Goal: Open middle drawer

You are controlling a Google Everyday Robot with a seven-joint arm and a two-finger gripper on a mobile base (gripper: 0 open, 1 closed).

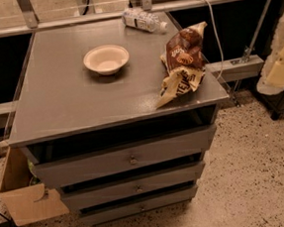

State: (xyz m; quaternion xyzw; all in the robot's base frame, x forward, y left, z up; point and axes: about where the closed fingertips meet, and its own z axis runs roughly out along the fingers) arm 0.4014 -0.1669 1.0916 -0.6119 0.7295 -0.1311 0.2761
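A grey cabinet [81, 106] has three stacked drawers. The middle drawer [99, 194] is a wide grey front with a small round metal knob [138, 189] at its centre. It sits between the taller top drawer [87, 167] and the slim bottom drawer [116, 212]. A dark gap shows above each front. My gripper [279, 58] is a pale shape at the right edge of the view, level with the cabinet top. It is well to the right of the drawers and touches nothing.
On the cabinet top are a white bowl [106, 59], a brown snack bag [182, 62] at the right front corner and a water bottle [144, 20] lying at the back. A cardboard box [25, 200] stands at the cabinet's left. Speckled floor [256, 175] lies to the right.
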